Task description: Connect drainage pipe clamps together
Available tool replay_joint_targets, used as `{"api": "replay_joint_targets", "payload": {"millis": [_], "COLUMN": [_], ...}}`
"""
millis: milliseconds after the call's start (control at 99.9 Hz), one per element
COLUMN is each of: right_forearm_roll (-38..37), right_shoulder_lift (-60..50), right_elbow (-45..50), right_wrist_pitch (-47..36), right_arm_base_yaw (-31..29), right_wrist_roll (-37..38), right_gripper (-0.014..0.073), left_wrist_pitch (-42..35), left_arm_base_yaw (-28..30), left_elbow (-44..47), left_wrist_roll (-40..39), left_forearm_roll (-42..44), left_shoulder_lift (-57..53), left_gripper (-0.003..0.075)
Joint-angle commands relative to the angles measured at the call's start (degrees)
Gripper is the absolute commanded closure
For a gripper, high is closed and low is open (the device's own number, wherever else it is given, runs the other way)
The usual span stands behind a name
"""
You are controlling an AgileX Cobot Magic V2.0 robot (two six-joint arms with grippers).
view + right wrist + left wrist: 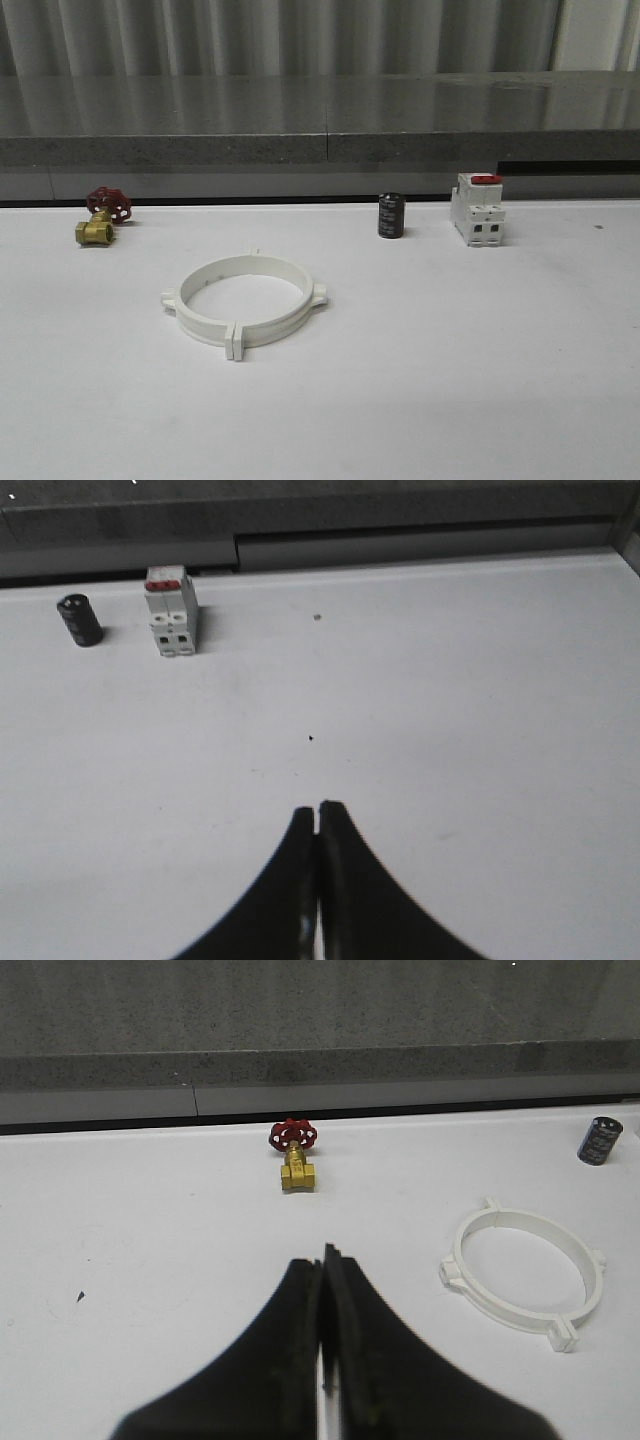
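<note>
Nearest to us, our left tool [324, 1260] hangs over bare white counter [480, 380] with its two dark fingers pressed together, holding nothing. Our right tool [317, 815] is the same, fingers meeting at the tips above an open stretch of the counter.

A little farther out, left of centre in the front view, lie the drainage pipe clamps [244, 300]: the two white half-rings sit flat, already joined into one wide ring, with paired tabs meeting at the near edge and small tabs jutting out at either side (neither tool touches it).

Toward the back edge we see a brass valve [97, 228] with a red handwheel at far left, a small black cylinder [391, 215] right of centre, and just beyond it to the right a white switch [477, 208] with a red top, standing upright.
</note>
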Motion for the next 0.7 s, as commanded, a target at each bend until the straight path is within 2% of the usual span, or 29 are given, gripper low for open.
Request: {"api": "replay_joint_targets", "payload": {"millis": [0,150,350,631,691], "right_forearm_roll": [0.12,2.10,10.75,11.14,11.14], "right_shoulder_lift": [-2.34,-8.44,-12.99,-13.06,-13.06], "right_elbow": [3.14,11.17,20.40,27.90,28.21], "right_wrist_pitch": [-10.80,-17.82,-25.49,-38.94,-39.64], "right_arm_base_yaw": [-0.31,-0.31,-0.31,-0.31,-0.45], "right_wrist_roll": [-0.63,-2.22,-13.08,-13.18,-13.18], "right_gripper": [0.0661,0.0661,0.0661,0.0661,0.0661], "left_wrist_pitch": [-4.09,-4.09,-4.09,-4.22,-4.22], "left_arm_base_yaw": [-0.33,-0.33,-0.33,-0.33,-0.33], "left_elbow": [-1.40,-1.40,-1.40,-1.40,-1.40], "left_wrist_roll": [-0.04,-0.04,-0.04,-0.04,-0.04], "left_forearm_roll": [-1.09,-1.09,-1.09,-1.09,-1.09], "left_shoulder_lift": [0.29,0.29,0.20,0.20,0.20], "left_gripper": [0.0741,0.0741,0.0741,0.0741,0.0741]}}
